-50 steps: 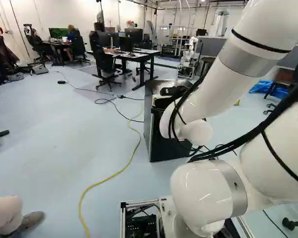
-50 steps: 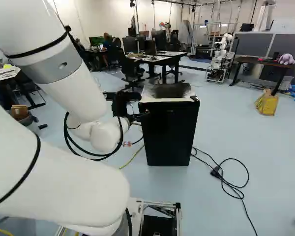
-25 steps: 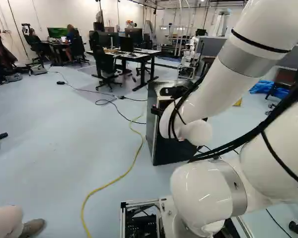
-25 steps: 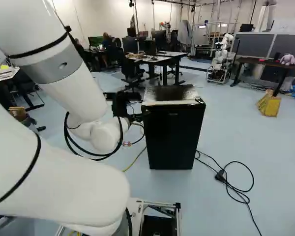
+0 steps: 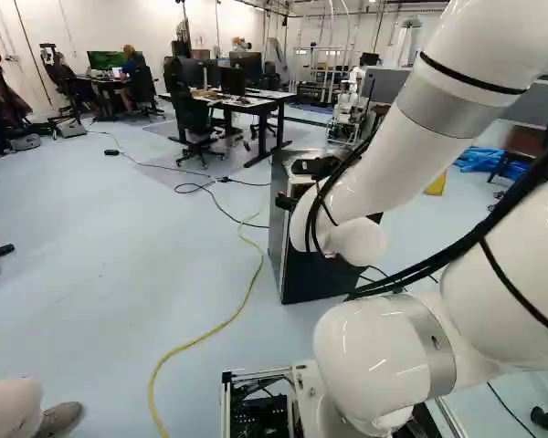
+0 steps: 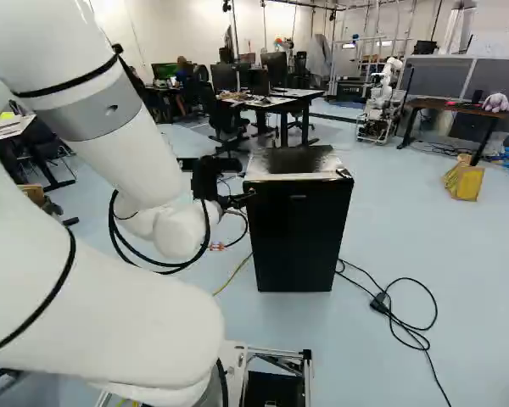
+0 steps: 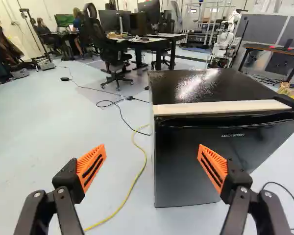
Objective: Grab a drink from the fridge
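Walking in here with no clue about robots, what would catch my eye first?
Probably the big white arm, sweeping in from the left of the right base view. Next, the black fridge on the floor ahead, its door shut. In the wrist view, the bright orange pads of the end effector stand wide apart, one of them in front of the fridge.

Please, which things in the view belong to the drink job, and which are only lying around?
For the job:
black fridge
white arm
its open tool
(no drink in sight)

Apparently just lying about:
yellow cable on the floor
office chair
black cable beside the fridge, though it may be the fridge's own
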You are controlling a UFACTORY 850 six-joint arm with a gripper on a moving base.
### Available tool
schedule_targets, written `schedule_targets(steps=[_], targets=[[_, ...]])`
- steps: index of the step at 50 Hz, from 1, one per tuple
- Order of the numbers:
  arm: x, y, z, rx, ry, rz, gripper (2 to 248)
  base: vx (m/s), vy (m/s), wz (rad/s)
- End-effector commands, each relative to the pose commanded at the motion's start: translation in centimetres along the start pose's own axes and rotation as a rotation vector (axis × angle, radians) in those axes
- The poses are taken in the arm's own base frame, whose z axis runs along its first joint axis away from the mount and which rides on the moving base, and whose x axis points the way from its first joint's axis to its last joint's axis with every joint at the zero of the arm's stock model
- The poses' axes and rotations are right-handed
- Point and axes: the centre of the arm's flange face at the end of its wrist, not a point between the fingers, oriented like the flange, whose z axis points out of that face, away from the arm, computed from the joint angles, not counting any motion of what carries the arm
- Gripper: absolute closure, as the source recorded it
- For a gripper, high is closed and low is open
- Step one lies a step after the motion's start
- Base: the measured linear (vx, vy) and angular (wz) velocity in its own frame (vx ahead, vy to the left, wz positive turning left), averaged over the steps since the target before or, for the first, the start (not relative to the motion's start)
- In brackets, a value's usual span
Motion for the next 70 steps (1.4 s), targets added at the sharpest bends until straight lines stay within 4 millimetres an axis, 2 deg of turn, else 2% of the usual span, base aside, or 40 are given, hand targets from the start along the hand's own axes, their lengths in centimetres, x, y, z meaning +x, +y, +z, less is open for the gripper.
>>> schedule_targets(steps=[19,46,70], targets=[[0.2,-1.2,2.4,-0.034,0.027,0.043,3,0.000,0.000,0.000],[-0.7,-2.8,3.5,-0.099,0.087,0.084,3,0.000,0.000,0.000],[-1.4,-4.1,6.1,-0.189,0.126,0.106,3,0.000,0.000,0.000]])
